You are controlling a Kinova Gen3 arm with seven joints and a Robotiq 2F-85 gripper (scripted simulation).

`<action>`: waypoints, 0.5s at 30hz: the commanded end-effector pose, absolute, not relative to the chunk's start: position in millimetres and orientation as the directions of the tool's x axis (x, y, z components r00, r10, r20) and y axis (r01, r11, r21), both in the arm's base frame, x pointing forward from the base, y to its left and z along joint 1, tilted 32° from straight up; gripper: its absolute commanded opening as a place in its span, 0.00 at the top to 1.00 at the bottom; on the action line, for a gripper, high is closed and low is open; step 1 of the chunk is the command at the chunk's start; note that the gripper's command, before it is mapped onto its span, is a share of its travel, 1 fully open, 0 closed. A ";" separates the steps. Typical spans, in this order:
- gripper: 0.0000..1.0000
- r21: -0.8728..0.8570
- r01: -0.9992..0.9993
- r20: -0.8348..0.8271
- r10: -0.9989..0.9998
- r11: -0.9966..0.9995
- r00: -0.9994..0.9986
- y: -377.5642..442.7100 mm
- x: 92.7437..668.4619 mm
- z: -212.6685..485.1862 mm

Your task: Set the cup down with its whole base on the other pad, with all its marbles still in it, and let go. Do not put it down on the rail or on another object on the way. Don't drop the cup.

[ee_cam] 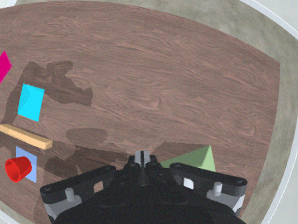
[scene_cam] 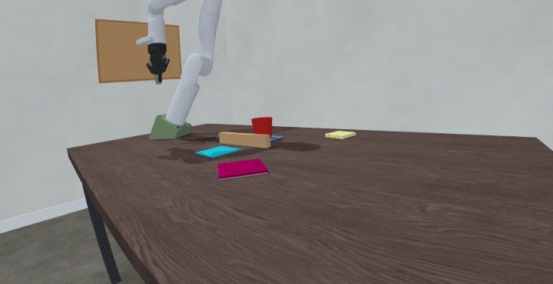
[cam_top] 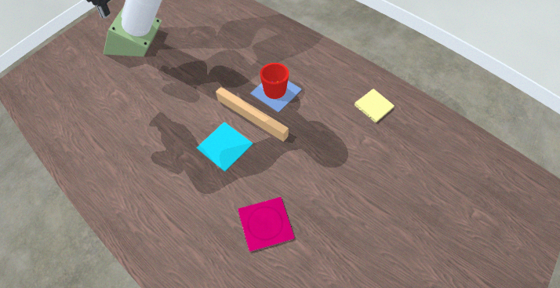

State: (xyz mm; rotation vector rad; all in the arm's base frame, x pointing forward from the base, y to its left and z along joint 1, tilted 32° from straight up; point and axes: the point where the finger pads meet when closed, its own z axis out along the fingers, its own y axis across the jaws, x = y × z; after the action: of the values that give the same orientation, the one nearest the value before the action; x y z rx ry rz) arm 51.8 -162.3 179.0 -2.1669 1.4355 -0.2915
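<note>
The red cup (cam_top: 274,80) (scene_cam: 262,125) (ee_cam: 17,169) stands upright on the blue pad (cam_top: 283,100) (scene_cam: 277,138) (ee_cam: 27,155). Its inside is too small to show the marbles clearly. The wooden rail (cam_top: 252,114) (scene_cam: 244,139) (ee_cam: 27,137) lies between the blue pad and the cyan pad (cam_top: 223,145) (scene_cam: 218,151) (ee_cam: 31,102). My gripper (cam_top: 103,12) (scene_cam: 157,81) (ee_cam: 142,159) is shut and empty. It hangs high in the air beside the arm's base, far from the cup.
A magenta block (cam_top: 266,224) (scene_cam: 242,168) (ee_cam: 3,66) with a ring mark lies nearer the table's front. A yellow block (cam_top: 374,105) (scene_cam: 340,135) lies to the right of the cup. The arm stands on a green wedge base (cam_top: 125,43) (scene_cam: 166,128) (ee_cam: 193,159).
</note>
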 end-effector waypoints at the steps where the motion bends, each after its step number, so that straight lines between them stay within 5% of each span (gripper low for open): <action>1: 1.00 -0.533 -0.789 -0.098 -0.904 -0.306 0.416 -163.4 52.7 181.1; 15: 1.00 -0.536 -0.766 -0.065 -0.887 -0.355 0.457 -162.9 59.1 189.0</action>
State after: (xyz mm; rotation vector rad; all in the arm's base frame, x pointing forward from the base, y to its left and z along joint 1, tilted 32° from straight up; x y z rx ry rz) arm 58.3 -161.8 186.3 -2.2074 1.3823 -0.3141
